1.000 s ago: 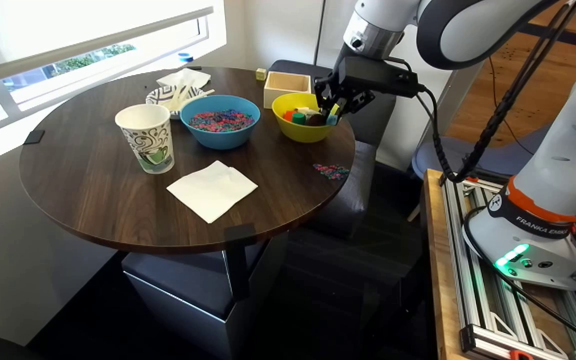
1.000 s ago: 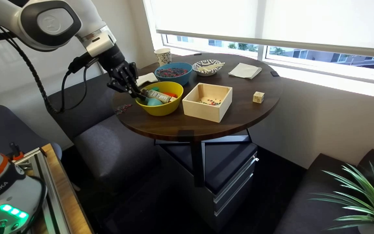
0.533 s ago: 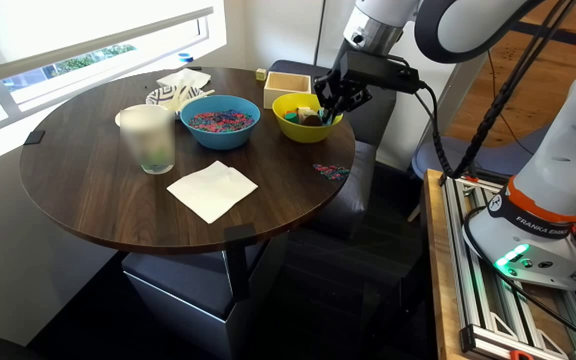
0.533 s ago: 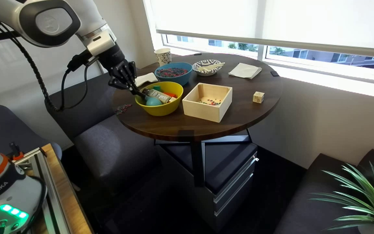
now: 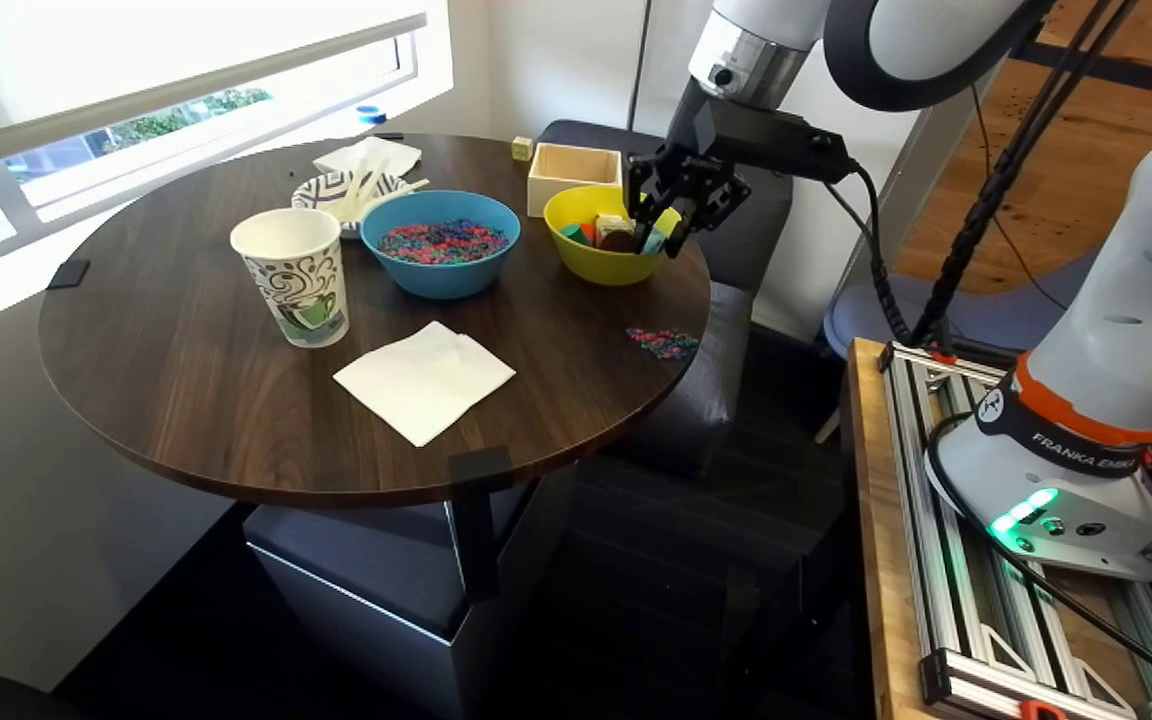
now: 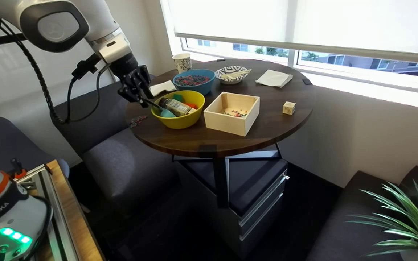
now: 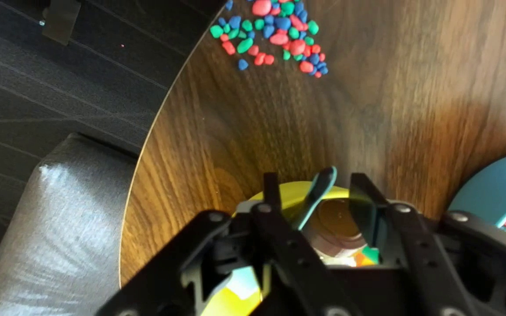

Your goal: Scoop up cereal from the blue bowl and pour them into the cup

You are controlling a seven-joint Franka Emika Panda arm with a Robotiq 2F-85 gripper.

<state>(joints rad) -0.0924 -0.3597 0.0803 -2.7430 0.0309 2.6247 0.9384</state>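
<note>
The blue bowl [image 5: 441,280] [image 6: 204,88] holds the cereal [image 5: 443,243] [image 6: 192,80], a heap of tiny coloured pieces. Its edge also shows in the wrist view [image 7: 490,191]. The cup [image 5: 296,285] [image 6: 183,63] stands upright beside it in both exterior views and is out of the wrist view. My gripper [image 5: 658,240] [image 6: 145,103] [image 7: 316,182] is open at the rim of the yellow bowl [image 5: 601,268] [image 6: 180,124]. A turquoise scoop [image 6: 167,113] leans in that bowl. Its handle [image 7: 319,188] stands between my fingers, with gaps visible on both sides.
The yellow bowl also holds a brown-lidded jar [image 6: 176,106] and green and orange pieces. A wooden box [image 6: 227,125] stands beside it. Spilled pieces [image 5: 664,344] [image 7: 275,30] lie near the table edge. A napkin [image 5: 426,380] and patterned bowl [image 6: 230,80] are on the table.
My gripper has drawn back slightly from the yellow bowl, and the scoop's handle now shows below its fingers. The turquoise scoop has shifted and tilted, and the jar and green piece have moved a little.
</note>
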